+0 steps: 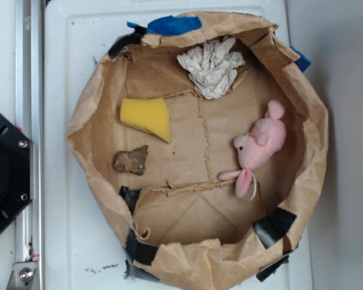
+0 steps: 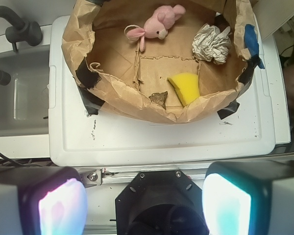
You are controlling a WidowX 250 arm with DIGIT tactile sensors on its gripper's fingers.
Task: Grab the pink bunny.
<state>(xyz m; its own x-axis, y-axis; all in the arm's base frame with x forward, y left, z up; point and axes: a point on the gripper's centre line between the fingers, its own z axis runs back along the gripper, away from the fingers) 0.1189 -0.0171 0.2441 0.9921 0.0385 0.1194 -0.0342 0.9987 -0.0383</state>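
Observation:
The pink bunny lies on its side on the right of the brown paper basin's floor, its ears trailing toward the near wall with a thin white loop. In the wrist view the pink bunny sits at the far side of the basin. My gripper hangs high over the robot's own black base, well short of the basin, jaws wide apart with nothing between them. Its glowing pads fill the bottom corners of the wrist view. The exterior view does not show the gripper.
The crumpled paper basin holds a yellow sponge, a brown lump and a white paper wad. It rests on a white tray. A grey sink lies left in the wrist view, the black base left outside.

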